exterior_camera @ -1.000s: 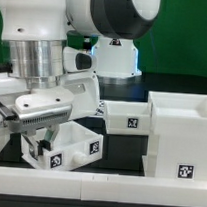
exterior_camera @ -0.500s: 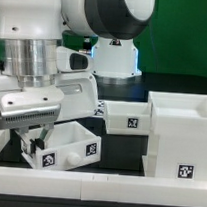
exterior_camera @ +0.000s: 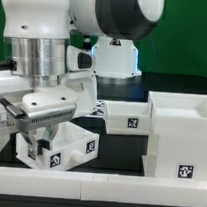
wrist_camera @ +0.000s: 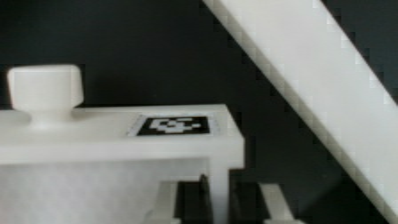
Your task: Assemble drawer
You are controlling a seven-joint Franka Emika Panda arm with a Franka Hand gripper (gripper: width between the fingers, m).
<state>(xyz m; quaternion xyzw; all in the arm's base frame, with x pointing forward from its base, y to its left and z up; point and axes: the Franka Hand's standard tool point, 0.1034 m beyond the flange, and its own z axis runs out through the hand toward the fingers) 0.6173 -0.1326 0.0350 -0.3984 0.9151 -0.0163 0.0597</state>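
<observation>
- Three white parts of the drawer [exterior_camera: 179,147] are seen on the table [exterior_camera: 123,158], each marked with a black-and-white tag. A large boxy housing [exterior_camera: 183,115] stands at the lower right of the exterior view, a second tray [exterior_camera: 125,120] lies at centre just beside the housing, and a near tray [exterior_camera: 76,148] lies at lower left.
- The claw [exterior_camera: 41,140] is placed over the near tray. Its fingers are pressed together and appear to be pinching the tray's thin wall.
- In the wrist view, a round knob [wrist_camera: 43,92] and a square tag [wrist_camera: 176,125] are shown on that tray's front.
- The task is judged to be at an early stage, since no tray is seen seated inside the housing. Whether the second tray has been started into the housing cannot be told.
- Both trays are judged to be left to slide in.
- The table is dark and matte, and is edged by a low white rail [exterior_camera: 95,191] along the bottom of the frame.
- A green backdrop [exterior_camera: 186,37] is seen behind, with the robot's white base [exterior_camera: 117,60] at upper centre.
</observation>
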